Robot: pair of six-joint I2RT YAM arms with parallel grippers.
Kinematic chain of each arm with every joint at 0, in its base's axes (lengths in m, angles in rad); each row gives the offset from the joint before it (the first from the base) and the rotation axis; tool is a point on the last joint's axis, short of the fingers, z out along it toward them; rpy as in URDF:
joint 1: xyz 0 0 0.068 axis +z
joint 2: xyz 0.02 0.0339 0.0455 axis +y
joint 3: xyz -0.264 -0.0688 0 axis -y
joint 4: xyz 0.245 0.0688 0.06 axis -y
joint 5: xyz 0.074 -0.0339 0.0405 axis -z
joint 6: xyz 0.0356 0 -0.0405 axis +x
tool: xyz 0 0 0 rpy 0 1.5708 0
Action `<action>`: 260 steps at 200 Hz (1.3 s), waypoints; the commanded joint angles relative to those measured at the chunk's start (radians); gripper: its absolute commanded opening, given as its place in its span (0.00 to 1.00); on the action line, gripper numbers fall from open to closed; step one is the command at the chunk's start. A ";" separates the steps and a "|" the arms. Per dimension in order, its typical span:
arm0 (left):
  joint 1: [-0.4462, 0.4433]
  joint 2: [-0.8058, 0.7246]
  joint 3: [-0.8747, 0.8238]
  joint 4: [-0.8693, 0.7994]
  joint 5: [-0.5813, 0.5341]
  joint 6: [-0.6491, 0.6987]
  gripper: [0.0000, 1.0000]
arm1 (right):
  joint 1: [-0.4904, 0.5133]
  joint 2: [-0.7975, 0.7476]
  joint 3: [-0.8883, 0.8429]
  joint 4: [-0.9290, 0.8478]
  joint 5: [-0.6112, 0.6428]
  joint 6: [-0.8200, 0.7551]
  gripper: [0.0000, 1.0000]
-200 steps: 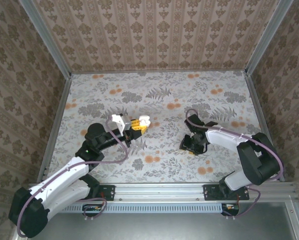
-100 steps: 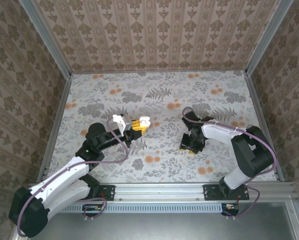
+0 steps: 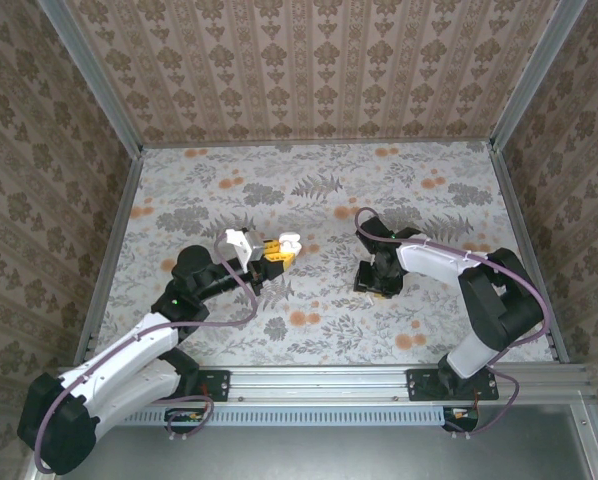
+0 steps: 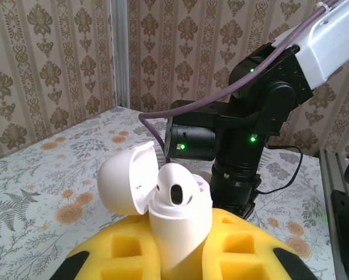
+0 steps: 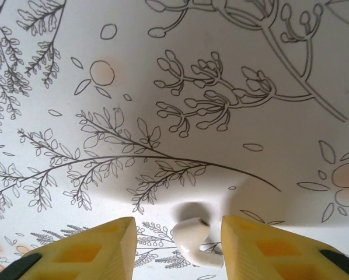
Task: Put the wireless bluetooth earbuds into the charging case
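- well, the left wrist view gives what the overhead cannot: the charging case (image 4: 180, 224) stands upright, its lid (image 4: 125, 184) swung open toward 10 o'clock, and a seated earbud (image 4: 177, 189) pokes out of its top.
- the right wrist view shows a loose earbud (image 5: 192, 236) lying on the floral table (image 5: 163, 87) at 6 o'clock of the frame.
- overhead, the right gripper (image 3: 376, 283) points down at the table and partly covers that earbud. the case is a small white blur at the left gripper (image 3: 276, 250), at 9 o'clock of the right one and well apart.
- in the right wrist view the lower edge cuts off the yellow pads (image 4: 238, 245). whether the loose earbud's stem touches the pad at its 3 o'clock is hard to make out.
- left gripper: pads clamped narrow on the case body.
- right gripper: pads partly apart, straddling the loose earbud, with a clear gap on its 9 o'clock side.
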 commanded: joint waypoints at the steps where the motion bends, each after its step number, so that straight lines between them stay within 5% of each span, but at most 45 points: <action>1: -0.004 -0.001 0.019 0.005 0.003 0.022 0.00 | 0.004 -0.009 0.019 -0.015 0.043 -0.020 0.43; 139: -0.004 0.021 0.033 0.007 0.008 0.021 0.00 | 0.051 -0.041 -0.052 -0.018 -0.044 0.041 0.41; 260: -0.005 0.015 0.031 0.005 0.012 0.020 0.00 | 0.049 -0.068 -0.022 -0.072 0.013 0.025 0.41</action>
